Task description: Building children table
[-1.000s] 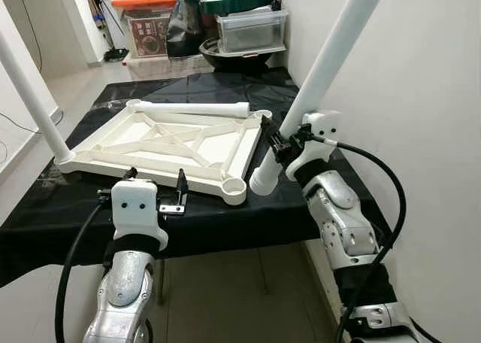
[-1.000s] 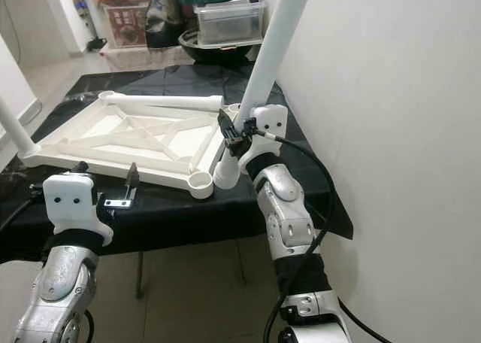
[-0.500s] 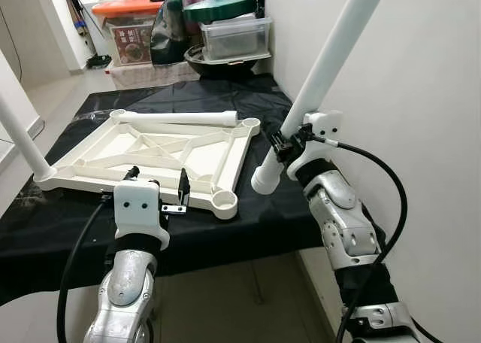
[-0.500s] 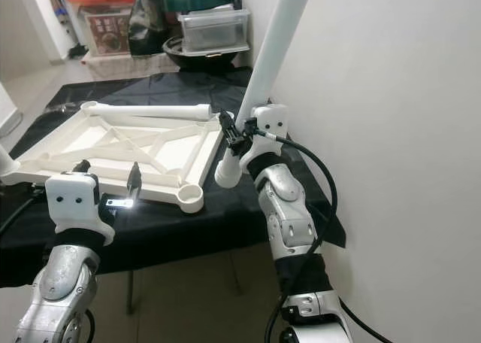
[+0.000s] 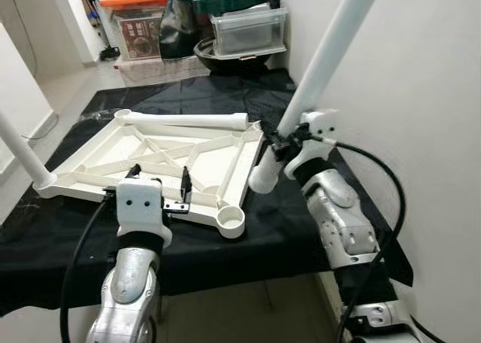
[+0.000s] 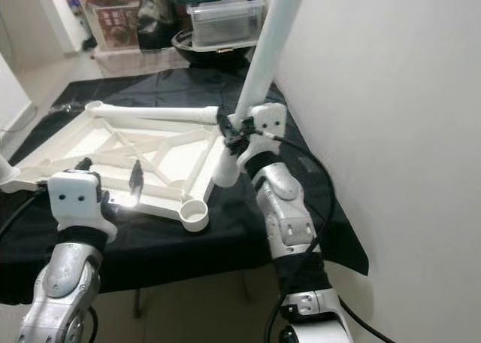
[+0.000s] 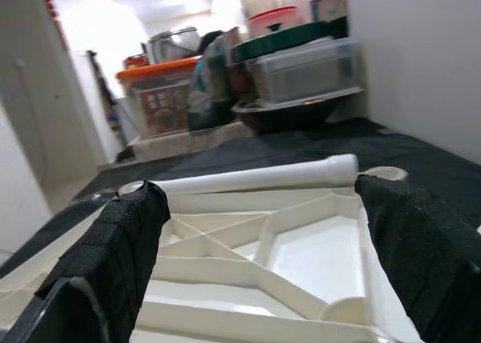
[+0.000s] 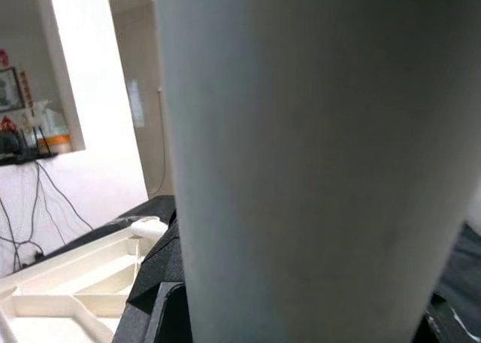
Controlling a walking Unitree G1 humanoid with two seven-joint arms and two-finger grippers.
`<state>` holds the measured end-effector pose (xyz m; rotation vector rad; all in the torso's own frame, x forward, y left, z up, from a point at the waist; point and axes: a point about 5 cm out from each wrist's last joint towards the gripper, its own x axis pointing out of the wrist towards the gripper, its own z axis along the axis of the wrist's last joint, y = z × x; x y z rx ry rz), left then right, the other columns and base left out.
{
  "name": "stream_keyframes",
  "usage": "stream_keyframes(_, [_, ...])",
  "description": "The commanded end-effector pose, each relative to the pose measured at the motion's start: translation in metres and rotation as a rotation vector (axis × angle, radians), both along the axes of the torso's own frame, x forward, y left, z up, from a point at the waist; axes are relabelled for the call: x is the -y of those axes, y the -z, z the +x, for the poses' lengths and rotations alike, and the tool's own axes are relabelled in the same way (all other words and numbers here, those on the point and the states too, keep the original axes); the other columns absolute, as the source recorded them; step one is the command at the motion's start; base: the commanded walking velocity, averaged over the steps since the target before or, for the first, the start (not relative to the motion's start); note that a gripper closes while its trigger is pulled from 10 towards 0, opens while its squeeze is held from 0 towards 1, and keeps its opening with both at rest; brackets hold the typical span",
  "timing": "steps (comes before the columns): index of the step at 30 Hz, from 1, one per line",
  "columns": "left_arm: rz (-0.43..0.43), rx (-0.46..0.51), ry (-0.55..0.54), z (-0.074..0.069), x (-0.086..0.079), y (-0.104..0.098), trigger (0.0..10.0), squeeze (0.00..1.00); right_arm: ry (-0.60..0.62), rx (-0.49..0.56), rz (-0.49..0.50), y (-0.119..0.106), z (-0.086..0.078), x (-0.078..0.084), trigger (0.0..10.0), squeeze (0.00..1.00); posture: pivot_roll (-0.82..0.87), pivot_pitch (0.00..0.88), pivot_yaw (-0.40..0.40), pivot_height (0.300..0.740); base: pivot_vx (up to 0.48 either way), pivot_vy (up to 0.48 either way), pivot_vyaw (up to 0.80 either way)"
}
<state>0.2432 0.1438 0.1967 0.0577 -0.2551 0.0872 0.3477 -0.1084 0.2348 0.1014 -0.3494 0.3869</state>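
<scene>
A white children's tabletop [image 5: 161, 162] lies upside down on the black-covered table, ribs facing up. One white leg [image 5: 21, 151] stands in its near left corner; a loose white leg [image 5: 192, 119] lies along its far edge. The near right corner socket [image 5: 231, 221] is empty. My right gripper [image 5: 279, 142] is shut on a long white leg [image 5: 319, 61], held slanted upward, its lower end [image 5: 259, 179] hanging beside the tabletop's right edge. My left gripper [image 5: 158, 185] is open over the tabletop's near edge, holding nothing.
A white wall [image 5: 421, 95] rises close on the right. Plastic storage boxes [image 5: 248, 31], a black bowl [image 5: 229, 53] and an orange-lidded bin [image 5: 143, 27] crowd the floor past the table's far end. The black cloth [image 5: 68, 238] hangs over the near edge.
The camera has shifted, and the tabletop sits a little nearer in view. The held leg's lower end has come closer to the tabletop's right edge. The left gripper stays open.
</scene>
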Motion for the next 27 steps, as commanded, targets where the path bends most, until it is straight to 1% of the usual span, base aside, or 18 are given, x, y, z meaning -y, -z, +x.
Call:
stream_keyframes(1, [0.015, -0.010, -0.008, 0.000, -0.001, 0.002, 10.0, 0.00, -0.027, 0.028, 0.001, -0.006, 0.000, -0.009, 10.0, 0.00, -0.04, 0.000, 0.041, 0.740, 0.270, 0.000, 0.00])
stream_keyframes(10, [0.006, -0.010, -0.003, 0.000, 0.000, 0.003, 10.0, 0.00, -0.032, 0.034, -0.004, -0.007, 0.001, -0.009, 10.0, 0.00, -0.04, 0.000, 0.037, 0.740, 0.269, 0.000, 0.00])
stream_keyframes(19, [-0.004, -0.017, -0.018, 0.001, -0.001, 0.005, 10.0, 0.00, -0.060, 0.038, -0.001, -0.011, 0.004, -0.012, 10.0, 0.00, -0.04, 0.000, 0.035, 0.740, 0.000, 0.000, 0.00])
stream_keyframes(24, [-0.007, -0.021, -0.014, 0.000, 0.000, 0.006, 10.0, 0.00, -0.082, 0.063, -0.025, -0.018, 0.007, -0.015, 10.0, 0.00, -0.04, 0.000, 0.027, 0.740, 0.000, 0.000, 0.68])
stream_keyframes(27, [-0.006, -0.024, -0.014, -0.001, 0.000, 0.007, 10.0, 0.00, -0.078, 0.060, -0.030, -0.019, 0.009, -0.014, 10.0, 0.00, -0.04, 0.000, 0.026, 0.740, 0.000, 0.000, 0.80])
